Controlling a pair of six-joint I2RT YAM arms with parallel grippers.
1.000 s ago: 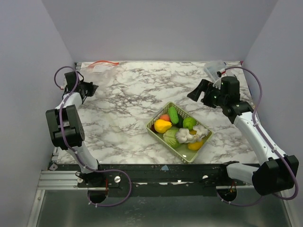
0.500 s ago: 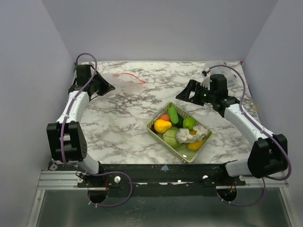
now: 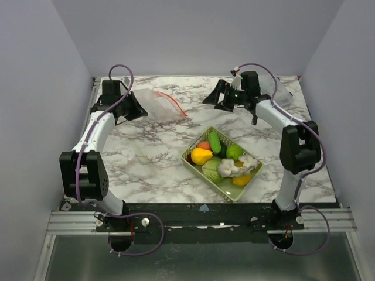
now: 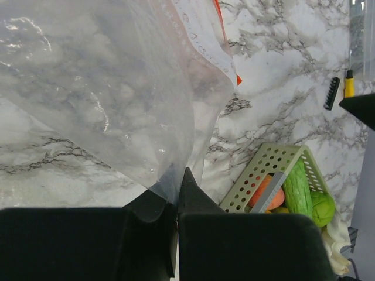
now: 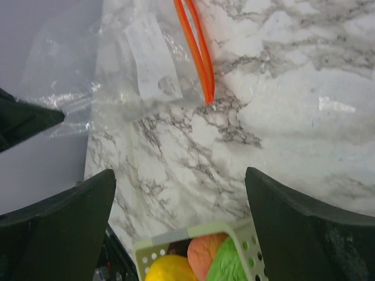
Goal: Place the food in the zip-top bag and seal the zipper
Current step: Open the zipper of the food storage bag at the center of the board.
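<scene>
The zip-top bag (image 3: pixel 159 103) is held up above the table at the far left, the left gripper (image 4: pixel 180 179) pinching its bottom edge to anchor it, while the right gripper (image 5: pixel 180 173), jaws spread, is facing the zipper (image 5: pixel 198 55), likely to open it.

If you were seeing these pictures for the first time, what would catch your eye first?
The brightest thing is the food, heaped in a pale green basket right of the table's middle. At the far left, the left gripper pinches the clear bag, whose orange-red zipper lies toward the right gripper, which is open opposite it.
</scene>
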